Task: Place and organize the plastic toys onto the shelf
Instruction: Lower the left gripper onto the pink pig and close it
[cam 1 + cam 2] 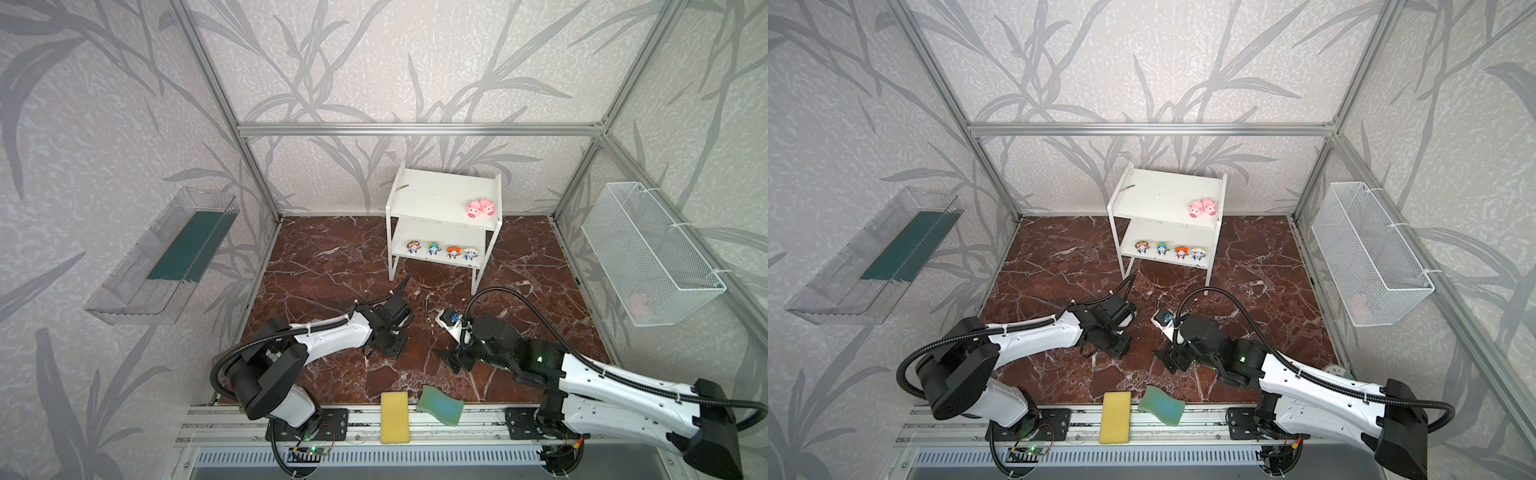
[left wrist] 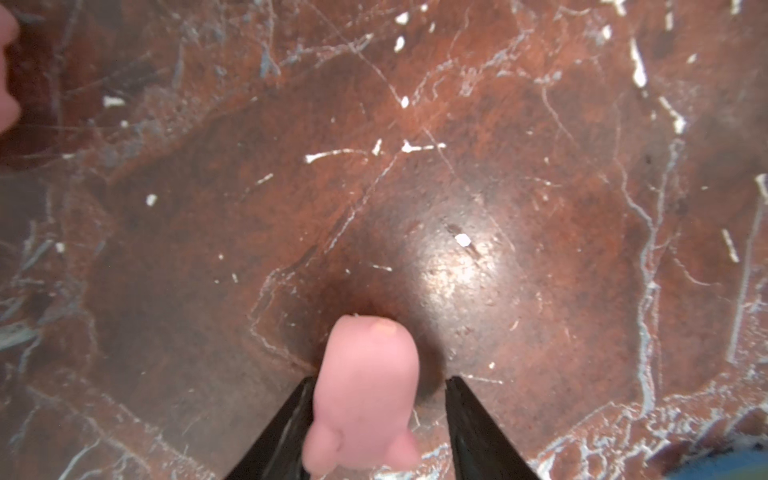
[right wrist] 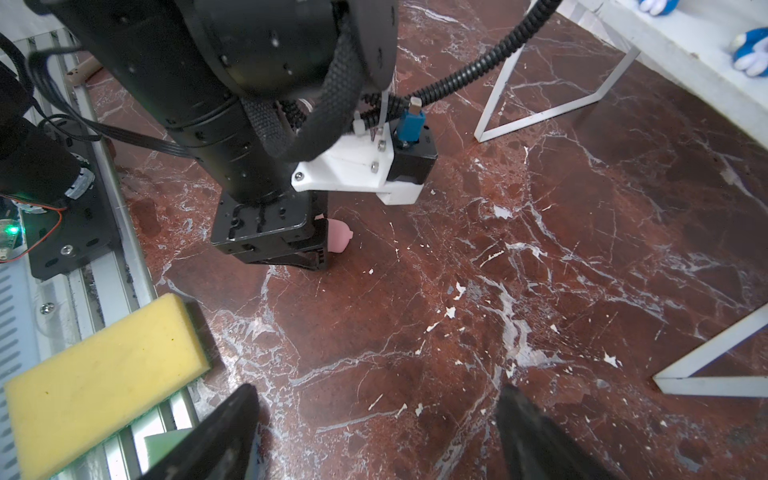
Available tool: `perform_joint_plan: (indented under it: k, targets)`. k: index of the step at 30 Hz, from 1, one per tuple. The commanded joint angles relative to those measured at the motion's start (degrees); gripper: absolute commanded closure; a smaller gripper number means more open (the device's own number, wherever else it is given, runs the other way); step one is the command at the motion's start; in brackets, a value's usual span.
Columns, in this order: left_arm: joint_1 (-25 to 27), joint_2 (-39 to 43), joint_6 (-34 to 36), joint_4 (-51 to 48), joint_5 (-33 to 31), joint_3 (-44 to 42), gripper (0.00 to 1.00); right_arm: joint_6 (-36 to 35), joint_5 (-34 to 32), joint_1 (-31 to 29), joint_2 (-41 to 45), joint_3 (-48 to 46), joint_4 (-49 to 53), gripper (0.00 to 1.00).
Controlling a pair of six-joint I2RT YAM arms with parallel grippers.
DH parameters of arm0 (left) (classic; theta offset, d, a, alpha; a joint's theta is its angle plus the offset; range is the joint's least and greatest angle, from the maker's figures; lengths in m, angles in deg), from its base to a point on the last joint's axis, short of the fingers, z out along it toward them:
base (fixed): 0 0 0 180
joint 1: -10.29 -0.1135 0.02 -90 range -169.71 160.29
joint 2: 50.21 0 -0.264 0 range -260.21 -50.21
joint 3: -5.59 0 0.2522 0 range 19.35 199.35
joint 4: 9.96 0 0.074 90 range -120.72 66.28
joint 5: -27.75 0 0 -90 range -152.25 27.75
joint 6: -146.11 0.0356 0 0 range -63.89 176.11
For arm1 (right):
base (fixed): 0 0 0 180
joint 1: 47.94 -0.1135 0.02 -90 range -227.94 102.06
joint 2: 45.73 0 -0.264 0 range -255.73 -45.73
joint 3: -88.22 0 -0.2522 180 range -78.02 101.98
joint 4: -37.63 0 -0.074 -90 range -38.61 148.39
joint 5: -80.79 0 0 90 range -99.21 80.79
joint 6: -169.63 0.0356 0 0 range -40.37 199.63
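The white shelf (image 1: 432,193) (image 1: 1154,193) stands at the back in both top views. Two pink pigs (image 1: 481,208) sit on its upper board and several cartoon figurines (image 1: 442,250) line the lower one. In the left wrist view another pink pig (image 2: 368,374) lies on the marble floor between the fingers of my left gripper (image 2: 380,380). One finger touches it and a gap shows at the other, so the gripper is open. The right wrist view shows this pig (image 3: 338,240) poking out beside that gripper. My right gripper (image 3: 376,390) hovers open over bare floor.
A yellow sponge (image 1: 395,417) and a green sponge (image 1: 440,405) lie at the front rail. A clear tray (image 1: 166,257) hangs on the left wall and a wire basket (image 1: 652,253) on the right, with a faint pink shape inside. A cropped pink blob (image 2: 7,70) shows at the left wrist view's edge.
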Motion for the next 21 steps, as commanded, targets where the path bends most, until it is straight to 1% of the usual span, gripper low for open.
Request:
perform_joint_plan:
  k: [1,7,12,16,19,21]
  targets:
    - [-0.1,1.3,-0.6,0.9,2.6,1.5,0.48,-0.9,-0.7,-0.3,-0.5,0.7,-0.7,0.11]
    - [-0.1,1.8,-2.1,2.2,-1.2,0.0,0.48,-0.9,-0.5,-0.3,-0.7,0.7,-0.9,0.1]
    - [0.2,2.8,-1.2,2.0,-3.0,-0.7,0.49,-0.9,0.3,-0.3,0.2,0.0,-0.6,0.11]
    - [0.2,5.0,0.0,3.6,-2.0,-2.4,0.56,-1.6,2.5,-0.3,0.3,0.1,-0.5,0.1]
    - [0.2,5.9,0.6,3.2,-1.8,-2.9,0.56,-1.7,2.5,-0.3,0.3,0.1,-0.5,0.1]
    - [0.2,5.8,1.0,2.7,-1.8,-3.1,0.53,-1.7,2.5,-0.2,0.2,0.0,-0.7,0.1]
